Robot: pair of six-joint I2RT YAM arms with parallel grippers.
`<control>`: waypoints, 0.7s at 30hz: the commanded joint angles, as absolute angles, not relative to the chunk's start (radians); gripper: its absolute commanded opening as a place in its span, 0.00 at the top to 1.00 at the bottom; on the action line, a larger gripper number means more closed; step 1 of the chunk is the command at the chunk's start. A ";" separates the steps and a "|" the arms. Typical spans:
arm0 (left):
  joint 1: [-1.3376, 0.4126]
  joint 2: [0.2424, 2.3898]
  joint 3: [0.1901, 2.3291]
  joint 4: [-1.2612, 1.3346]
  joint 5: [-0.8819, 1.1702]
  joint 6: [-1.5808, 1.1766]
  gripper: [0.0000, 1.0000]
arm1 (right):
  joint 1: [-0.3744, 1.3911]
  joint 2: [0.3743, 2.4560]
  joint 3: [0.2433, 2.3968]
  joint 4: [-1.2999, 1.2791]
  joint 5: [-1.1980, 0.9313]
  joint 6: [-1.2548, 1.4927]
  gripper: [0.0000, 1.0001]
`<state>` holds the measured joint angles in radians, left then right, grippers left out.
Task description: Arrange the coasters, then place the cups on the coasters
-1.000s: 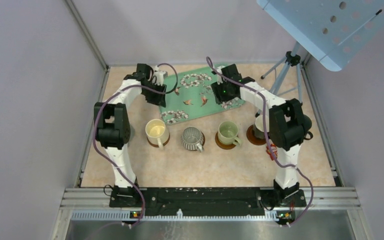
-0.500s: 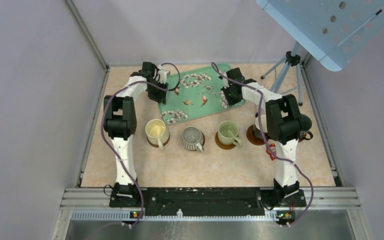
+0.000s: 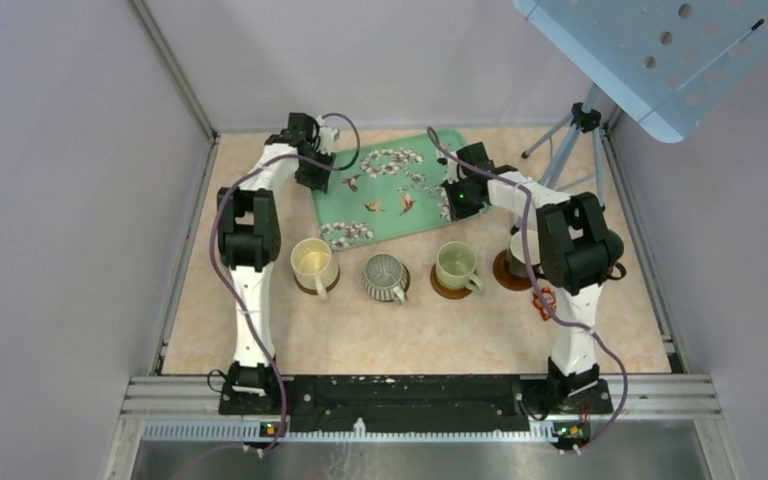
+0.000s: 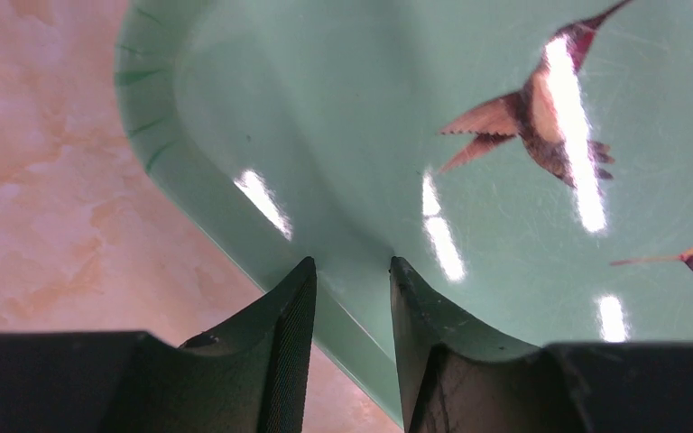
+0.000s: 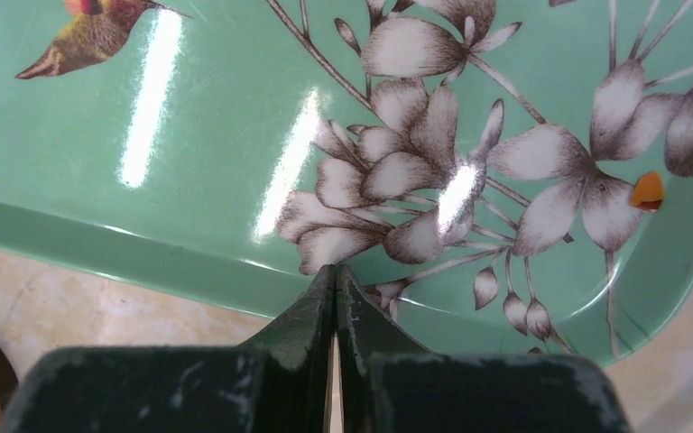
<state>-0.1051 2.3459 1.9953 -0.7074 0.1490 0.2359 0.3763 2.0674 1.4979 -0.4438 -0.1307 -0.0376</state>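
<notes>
Wrist views: left pincer (image 4: 353, 266) open astride tray (image 4: 469, 108) rim; right pincer (image 5: 335, 271) pressed together, empty, at tray edge. Risk: any one-sided hold slipping, tray swinging into cream mug (image 3: 312, 262) nearby.

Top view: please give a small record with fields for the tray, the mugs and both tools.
tray: green, with birds and flowers
left tool: astride the tray rim, open
right tool: shut, empty, tips at the tray edge
row: cream mug, ribbed mug, green mug, each on a coaster
fourth coaster: partly behind the right arm
</notes>
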 commanded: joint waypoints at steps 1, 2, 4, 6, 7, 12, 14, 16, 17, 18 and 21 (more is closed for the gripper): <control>-0.097 2.398 2.063 -0.695 0.104 0.253 0.57 | 0.380 2.029 1.441 -0.509 -0.211 -0.008 1.00; -0.097 2.410 2.088 -0.695 0.099 0.253 0.57 | 0.382 2.024 1.432 -0.511 -0.215 -0.008 1.00; -0.097 2.433 2.123 -0.694 0.086 0.254 0.56 | 0.389 2.012 1.415 -0.510 -0.226 0.006 1.00; -0.097 2.450 2.143 -0.675 0.076 0.255 0.54 | 0.396 2.003 1.401 -0.508 -0.235 0.025 1.00; -0.097 2.457 2.148 -0.659 0.070 0.256 0.53 | 0.398 2.000 1.397 -0.509 -0.241 0.027 1.00; -0.097 2.498 2.196 -0.591 0.058 0.261 0.51 | 0.405 1.996 1.397 -0.508 -0.264 0.040 1.00; -0.097 2.517 2.215 -0.557 0.047 0.269 0.51 | 0.406 1.992 1.399 -0.506 -0.282 0.048 1.00; -0.098 2.536 2.231 -0.525 0.044 0.274 0.51 | 0.406 1.989 1.398 -0.507 -0.294 0.053 1.00; -0.098 2.543 2.239 -0.511 0.047 0.272 0.51 | 0.405 1.988 1.399 -0.507 -0.297 0.054 1.00; -0.098 2.550 2.245 -0.498 0.050 0.272 0.51 | 0.405 1.985 1.399 -0.509 -0.298 0.055 1.00; -0.098 2.566 2.258 -0.459 0.066 0.274 0.51 | 0.406 1.983 1.398 -0.512 -0.313 0.057 1.00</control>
